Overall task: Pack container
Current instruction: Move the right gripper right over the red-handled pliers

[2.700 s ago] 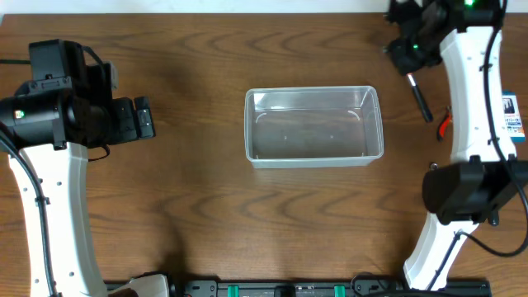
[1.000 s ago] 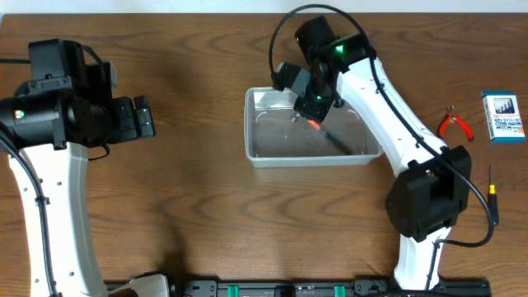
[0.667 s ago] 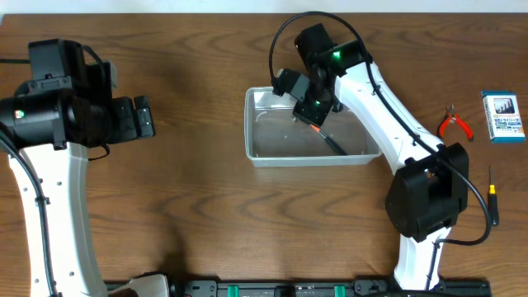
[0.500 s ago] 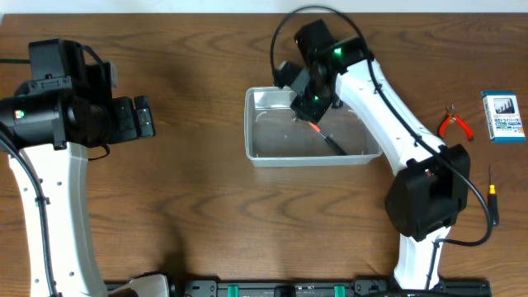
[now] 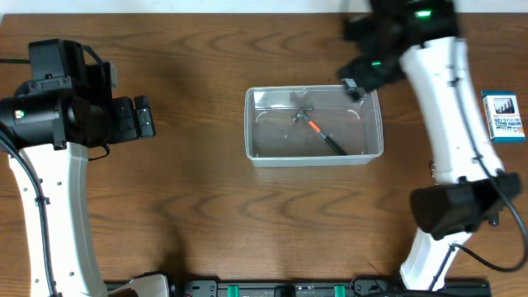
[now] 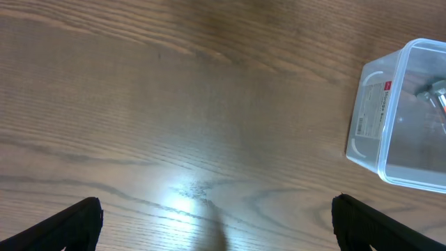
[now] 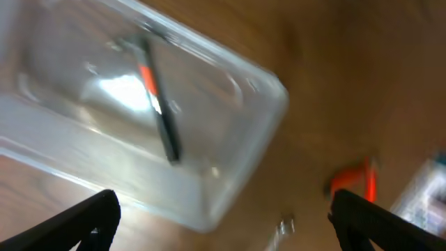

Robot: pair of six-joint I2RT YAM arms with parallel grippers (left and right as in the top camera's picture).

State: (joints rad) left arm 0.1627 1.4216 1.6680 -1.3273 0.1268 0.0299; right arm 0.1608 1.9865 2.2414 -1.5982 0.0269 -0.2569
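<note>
The clear plastic container [image 5: 252,139] stands mid-table. A hammer with an orange and black handle [image 5: 323,135] lies inside it, touched by neither gripper. My right gripper [image 5: 358,84] hovers blurred over the tub's far right corner, open and holding nothing. In the right wrist view the container [image 7: 230,174] and the hammer [image 7: 160,111] lie below the wide-apart fingers of the right gripper [image 7: 223,224]. My left gripper [image 5: 145,117] stays well left of the tub, open and empty. The left wrist view has the container [image 6: 369,118] at its right edge and the left gripper [image 6: 219,226] over bare wood.
A small blue and white box [image 5: 503,115] lies at the right edge of the table. Orange-handled pliers [image 7: 357,183] rest on the wood beyond the tub's right end, with the box [image 7: 426,187] just past them.
My right gripper opened and let go of the hammer, which now lies in the container. The right arm then swung up and to the right. The left arm has not moved.
</note>
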